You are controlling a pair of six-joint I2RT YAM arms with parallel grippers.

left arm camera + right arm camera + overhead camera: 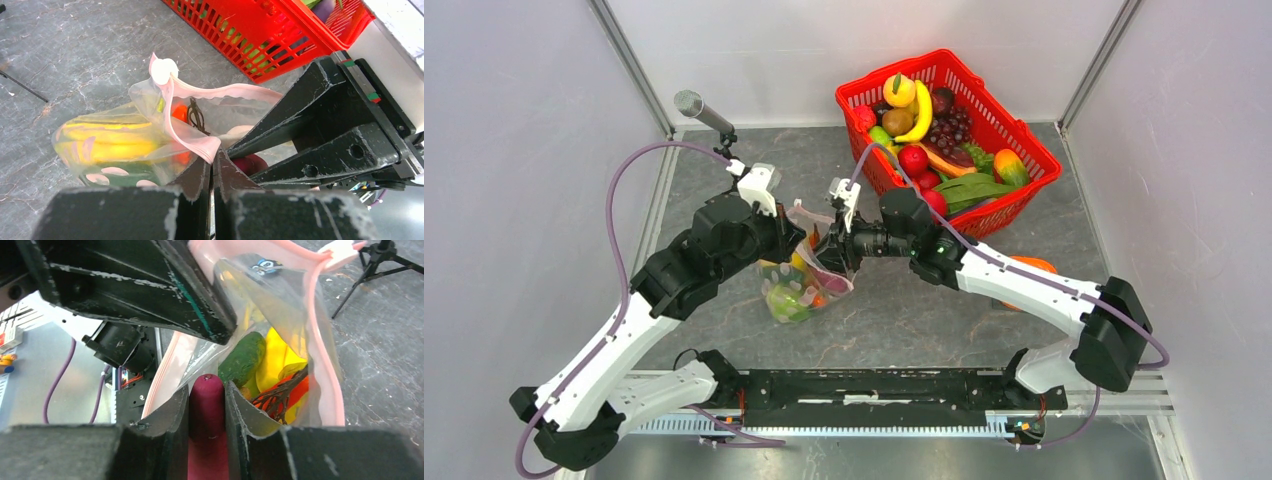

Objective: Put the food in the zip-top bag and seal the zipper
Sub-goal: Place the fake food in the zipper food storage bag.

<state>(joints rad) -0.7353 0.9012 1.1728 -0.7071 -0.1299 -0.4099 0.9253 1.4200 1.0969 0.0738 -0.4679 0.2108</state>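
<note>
The clear dotted zip-top bag lies between both arms with its mouth held up. My left gripper is shut on its pale pink zipper, at the near lip. My right gripper is shut on a dark red, long rounded food piece and sits at the bag's open mouth. Inside the bag I see a yellow banana, a green cucumber and something orange-red with a dark stem. In the top view the left gripper and right gripper almost touch.
A red mesh basket with several more toy fruits stands at the back right, close behind the right wrist. A small microphone stand stands at the back left. An orange object lies partly under the right forearm.
</note>
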